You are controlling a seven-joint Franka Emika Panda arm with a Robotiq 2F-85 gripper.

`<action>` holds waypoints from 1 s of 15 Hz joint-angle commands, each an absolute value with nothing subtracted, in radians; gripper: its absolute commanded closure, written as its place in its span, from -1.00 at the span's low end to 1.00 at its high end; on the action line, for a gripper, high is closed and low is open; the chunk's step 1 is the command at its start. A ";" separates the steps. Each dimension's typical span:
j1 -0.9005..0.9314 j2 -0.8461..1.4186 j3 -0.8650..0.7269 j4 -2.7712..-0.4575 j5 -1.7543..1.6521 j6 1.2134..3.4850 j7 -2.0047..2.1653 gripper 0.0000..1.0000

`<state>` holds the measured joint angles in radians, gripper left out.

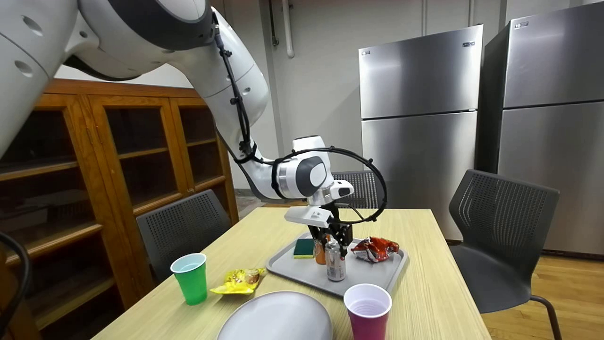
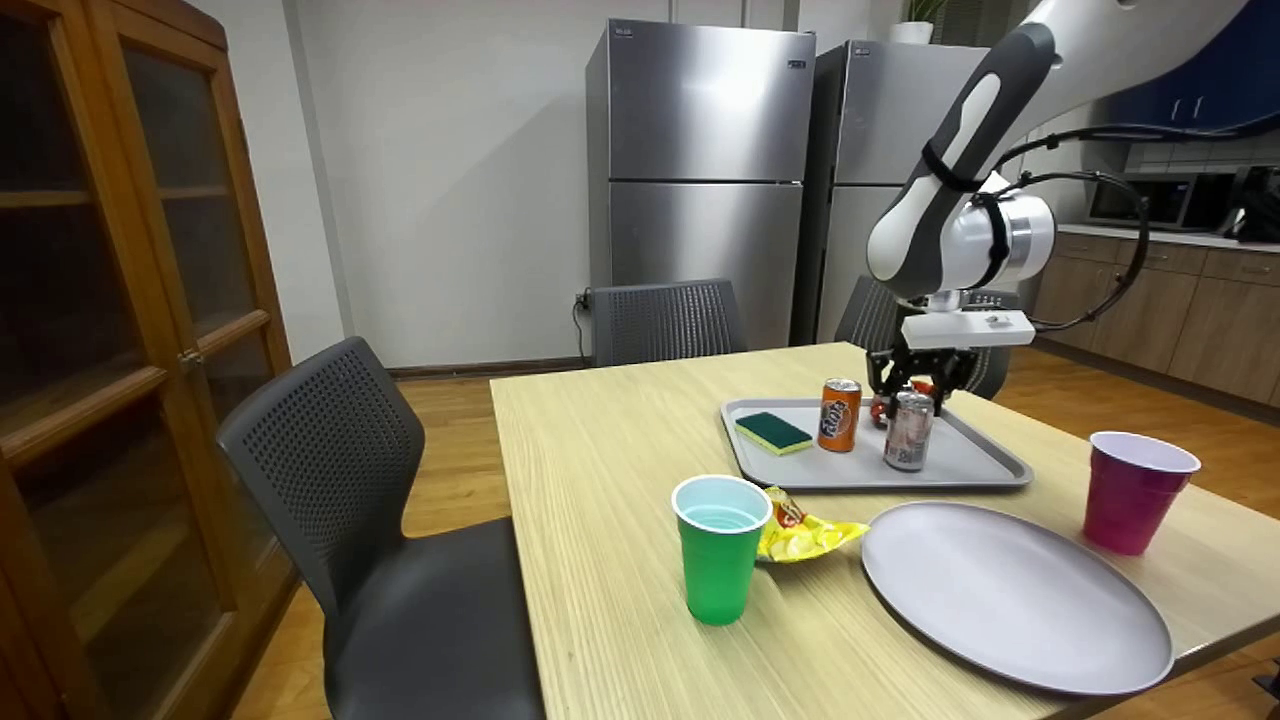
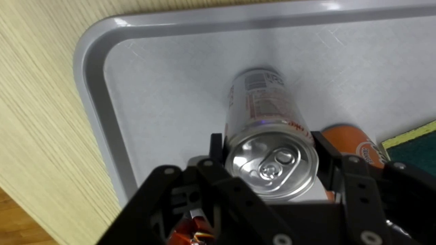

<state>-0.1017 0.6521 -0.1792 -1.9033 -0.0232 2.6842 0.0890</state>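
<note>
Robot gripper (image 3: 266, 136) pinching a silver can (image 3: 267, 98) on a gray tray (image 3: 163, 85).
The jaws press against both sides of the can's upper end; it stands upright on the tray, near the middle of the pale wood-grain table (image 2: 620, 480) in both exterior views. An orange can (image 2: 838, 415) stands just beside it, then a green-and-yellow sponge (image 2: 773, 432); a crumpled red wrapper (image 1: 376, 249) shares the tray. A green cup (image 2: 720, 565) stands near the left-hand edge, a gray plate (image 2: 1015, 600) by the near edge.

Wrist view: orange can (image 3: 342, 140) partly hidden by hand (image 3: 267, 146).
</note>
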 commanded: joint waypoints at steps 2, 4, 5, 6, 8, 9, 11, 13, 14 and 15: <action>-0.104 0.617 -0.167 -1.918 -0.026 2.662 0.079 0.23; -0.104 0.580 -0.163 -1.949 -0.032 2.669 0.063 0.23; -0.102 0.564 -0.163 -1.963 -0.035 2.674 0.061 0.23; -0.096 0.544 -0.168 -1.986 -0.042 2.685 0.063 0.23; -0.097 0.498 -0.161 -2.037 -0.048 2.692 0.043 0.23; -0.100 0.476 -0.155 -2.061 -0.048 2.693 0.029 0.23; -0.098 0.428 -0.151 -2.116 -0.055 2.699 0.009 0.23; -0.084 0.387 -0.160 -2.171 -0.079 2.722 0.002 0.23; -0.076 0.371 -0.166 -2.194 -0.095 2.731 0.001 0.23; -0.072 0.353 -0.167 -2.221 -0.111 2.743 -0.003 0.23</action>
<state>-0.0854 0.4510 -0.1625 -2.1101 -0.0637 2.7063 0.0193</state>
